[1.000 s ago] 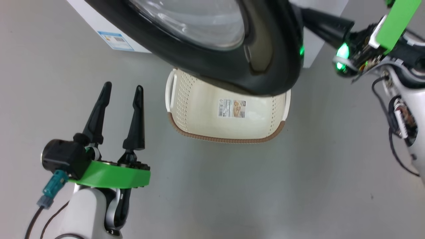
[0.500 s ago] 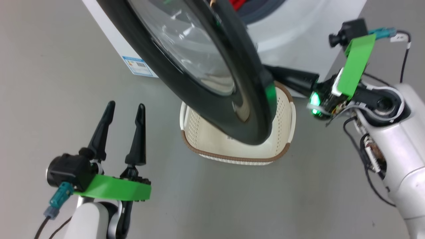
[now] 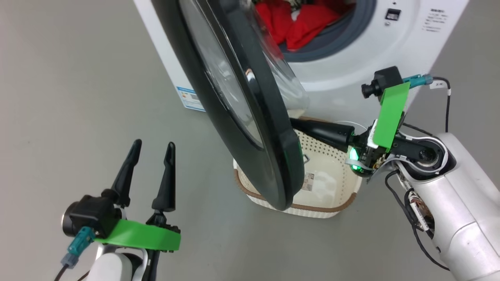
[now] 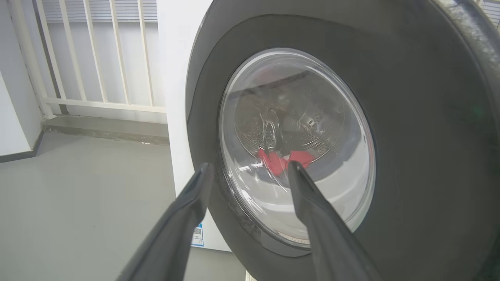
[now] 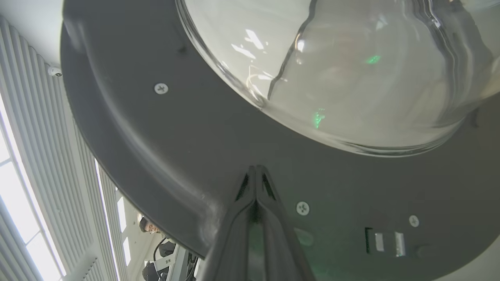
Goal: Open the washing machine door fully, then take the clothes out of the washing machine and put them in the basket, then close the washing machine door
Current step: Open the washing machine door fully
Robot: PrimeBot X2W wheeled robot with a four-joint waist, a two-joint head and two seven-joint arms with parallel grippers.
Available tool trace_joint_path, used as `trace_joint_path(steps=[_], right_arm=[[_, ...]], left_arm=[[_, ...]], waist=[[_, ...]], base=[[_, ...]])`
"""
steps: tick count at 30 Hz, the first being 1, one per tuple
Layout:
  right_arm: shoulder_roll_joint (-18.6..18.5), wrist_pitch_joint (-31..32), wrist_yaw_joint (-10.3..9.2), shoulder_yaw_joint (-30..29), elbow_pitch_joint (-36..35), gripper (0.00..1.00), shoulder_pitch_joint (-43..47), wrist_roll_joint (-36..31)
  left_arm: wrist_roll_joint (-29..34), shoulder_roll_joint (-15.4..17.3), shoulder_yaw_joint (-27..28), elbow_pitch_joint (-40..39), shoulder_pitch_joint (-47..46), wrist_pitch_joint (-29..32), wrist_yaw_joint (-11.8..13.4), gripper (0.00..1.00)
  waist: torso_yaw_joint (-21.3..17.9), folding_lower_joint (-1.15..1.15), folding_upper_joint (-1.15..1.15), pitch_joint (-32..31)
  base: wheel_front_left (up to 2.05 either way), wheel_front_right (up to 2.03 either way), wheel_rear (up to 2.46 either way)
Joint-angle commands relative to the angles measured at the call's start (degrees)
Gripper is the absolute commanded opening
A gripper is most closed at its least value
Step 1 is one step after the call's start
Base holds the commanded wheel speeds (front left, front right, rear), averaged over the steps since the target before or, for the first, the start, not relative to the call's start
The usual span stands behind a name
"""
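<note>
Soft, even light is falling across the floor (image 3: 58, 78), casting only a faint shadow beside the basket (image 3: 332, 183). Glare is streaking the door (image 3: 254, 113) along its glossy rim and glass. The left fingers (image 4: 172, 234) are blurring close to the wrist lens. Daylight is blowing out the windows (image 5: 9, 183) in the right wrist view, and straight lines are bending toward its edges.

Grey floor (image 3: 78, 78), white railing (image 4: 97, 58) w/ blinds (image 4: 117, 9) behind, bright windows (image 5: 11, 203) by slatted wall (image 5: 43, 128).
</note>
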Motion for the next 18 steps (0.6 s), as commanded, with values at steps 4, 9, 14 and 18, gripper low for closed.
trace_joint_path(steps=[4, 9, 14, 18], right_arm=[[2.1, 0.4, 0.4, 0.7, -0.8, 0.0, 1.3, -1.4], [3.2, 0.9, 0.4, 0.5, 0.1, 0.0, 1.9, -1.8], [4.0, 1.1, 0.4, 0.3, 0.9, 0.0, 2.3, -2.5], [4.6, 1.4, 0.4, 0.1, 1.6, 0.0, 2.5, -2.8]], left_arm=[[-0.2, 1.5, 1.3, -0.9, 0.1, -0.3, 0.5, 1.0], [-0.5, 1.5, 0.7, -0.6, 0.5, -0.3, 0.7, 1.0], [-0.7, 1.5, 0.0, -0.5, 0.8, -0.3, 0.8, 1.0], [-0.9, 1.5, -0.5, -0.2, 1.0, -0.3, 0.9, 1.0]], waist=[[3.0, 0.0, 0.0, -1.9], [5.5, 0.0, 0.0, -2.8], [7.7, 0.0, 0.0, -3.7], [9.3, 0.0, 0.0, -4.4]], base=[[0.0, 0.0, 0.0], [0.0, 0.0, 0.0], [0.0, 0.0, 0.0], [0.0, 0.0, 0.0]])
